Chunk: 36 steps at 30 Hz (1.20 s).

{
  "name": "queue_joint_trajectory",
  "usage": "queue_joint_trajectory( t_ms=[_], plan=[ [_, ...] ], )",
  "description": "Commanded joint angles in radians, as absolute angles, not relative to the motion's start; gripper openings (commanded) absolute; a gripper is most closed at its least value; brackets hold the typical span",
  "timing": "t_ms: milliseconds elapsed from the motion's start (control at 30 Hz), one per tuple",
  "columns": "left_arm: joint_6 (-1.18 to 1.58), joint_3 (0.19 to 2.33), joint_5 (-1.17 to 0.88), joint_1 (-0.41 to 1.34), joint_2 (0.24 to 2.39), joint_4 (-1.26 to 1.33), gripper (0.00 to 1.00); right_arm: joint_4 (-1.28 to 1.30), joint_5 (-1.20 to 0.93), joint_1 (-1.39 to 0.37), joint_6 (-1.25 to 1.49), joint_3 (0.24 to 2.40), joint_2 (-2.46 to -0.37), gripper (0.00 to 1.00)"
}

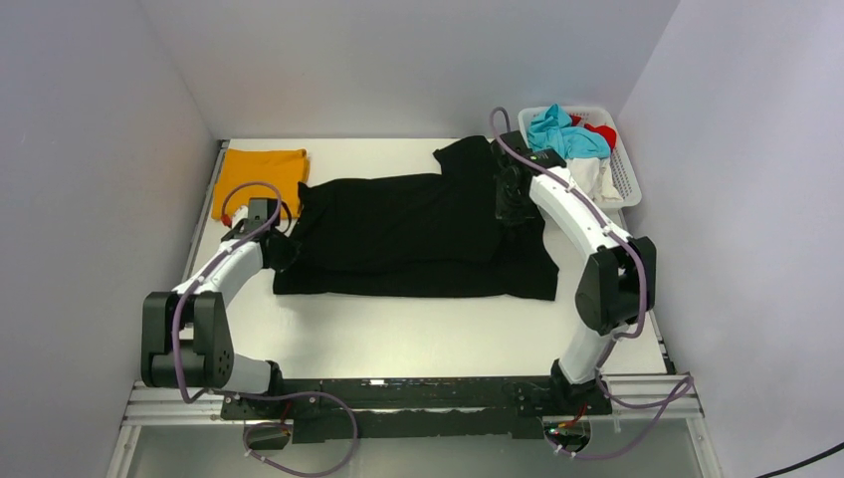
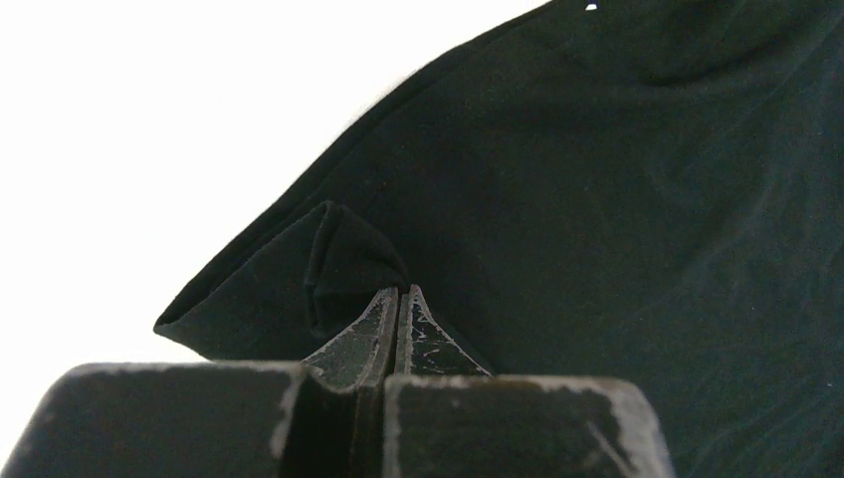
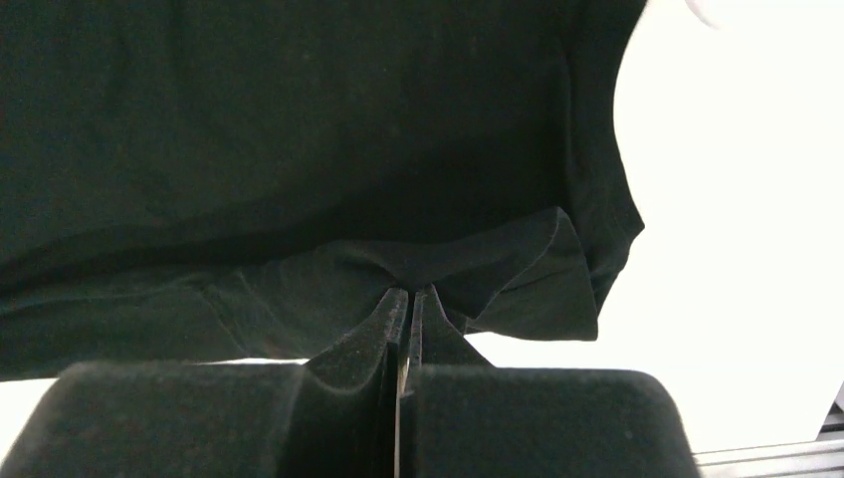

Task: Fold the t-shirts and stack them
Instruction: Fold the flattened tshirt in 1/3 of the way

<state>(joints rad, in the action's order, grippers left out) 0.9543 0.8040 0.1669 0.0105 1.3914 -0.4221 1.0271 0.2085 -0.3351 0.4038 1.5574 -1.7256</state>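
A large black t-shirt (image 1: 418, 234) lies spread across the middle of the white table, partly folded over itself. My left gripper (image 1: 282, 249) is shut on a pinched fold at its left edge; the wrist view shows the jaws together on black cloth (image 2: 338, 259). My right gripper (image 1: 515, 204) is shut on the shirt's right part; its wrist view shows the jaws closed on a raised fold of black cloth (image 3: 478, 269). A folded orange-yellow t-shirt (image 1: 261, 171) lies flat at the back left corner.
A white lattice basket (image 1: 624, 171) stands at the back right, holding blue, red and white clothes (image 1: 562, 134). Grey walls close in the table on three sides. A metal rail (image 1: 418, 398) runs along the near edge.
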Motion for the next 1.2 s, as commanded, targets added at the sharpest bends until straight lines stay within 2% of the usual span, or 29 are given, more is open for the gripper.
queue_joint_trajectory(
  t_ms=[0, 67, 133, 167, 233, 267, 333, 400, 467, 533, 667, 767, 833, 900, 1167],
  plan=[
    [0.95, 0.85, 0.204, 0.003, 1.417, -0.405, 0.0, 1.009, 0.215, -0.323, 0.357, 1.637, -1.793, 0.0],
    [0.951, 0.858, 0.208, 0.002, 1.433, -0.41, 0.05, 1.003, 0.211, -0.31, 0.348, 1.673, -1.844, 0.01],
    [0.941, 0.866, 0.19, 0.002, 1.448, -0.398, 0.25, 0.989, 0.199, -0.288, 0.346, 1.723, -1.911, 0.04],
    [0.921, 0.875, 0.174, 0.002, 1.454, -0.382, 0.42, 0.987, 0.184, -0.277, 0.347, 1.763, -1.952, 0.06],
    [0.902, 0.903, 0.159, 0.001, 1.46, -0.383, 0.92, 0.989, 0.167, -0.262, 0.352, 1.859, -2.049, 0.09],
    [0.895, 0.919, 0.157, 0.002, 1.457, -0.397, 0.98, 1.004, 0.171, -0.255, 0.352, 1.919, -2.097, 0.13],
    [0.874, 0.943, 0.166, 0.002, 1.436, -0.423, 0.99, 1.054, 0.225, -0.251, 0.359, 2.037, -2.176, 0.28],
    [0.848, 0.942, 0.164, 0.002, 1.396, -0.429, 0.99, 1.084, 0.272, -0.254, 0.362, 2.081, -2.194, 0.62],
    [0.828, 0.921, 0.146, 0.002, 1.35, -0.42, 0.99, 1.034, 0.294, -0.259, 0.358, 1.997, -2.11, 0.83],
    [0.81, 0.894, 0.099, 0.002, 1.314, -0.399, 1.0, 0.941, 0.278, -0.263, 0.351, 1.807, -1.994, 0.98],
    [0.769, 0.84, -0.069, 0.019, 1.28, -0.302, 1.0, 0.71, 0.126, -0.266, 0.374, 1.458, -1.748, 1.0],
    [0.724, 0.804, -0.162, 0.066, 1.288, -0.212, 0.99, 0.456, -0.143, -0.271, 0.387, 1.193, -1.611, 1.0],
    [0.699, 0.783, -0.202, 0.094, 1.304, -0.159, 0.99, 0.321, -0.269, -0.273, 0.422, 1.092, -1.58, 1.0],
    [0.681, 0.769, -0.238, 0.106, 1.326, -0.114, 0.99, 0.276, -0.323, -0.276, 0.443, 1.065, -1.595, 1.0],
    [0.663, 0.709, -0.244, 0.109, 1.401, -0.019, 0.99, 0.226, -0.286, -0.283, 0.458, 1.095, -1.717, 1.0]
  ],
)
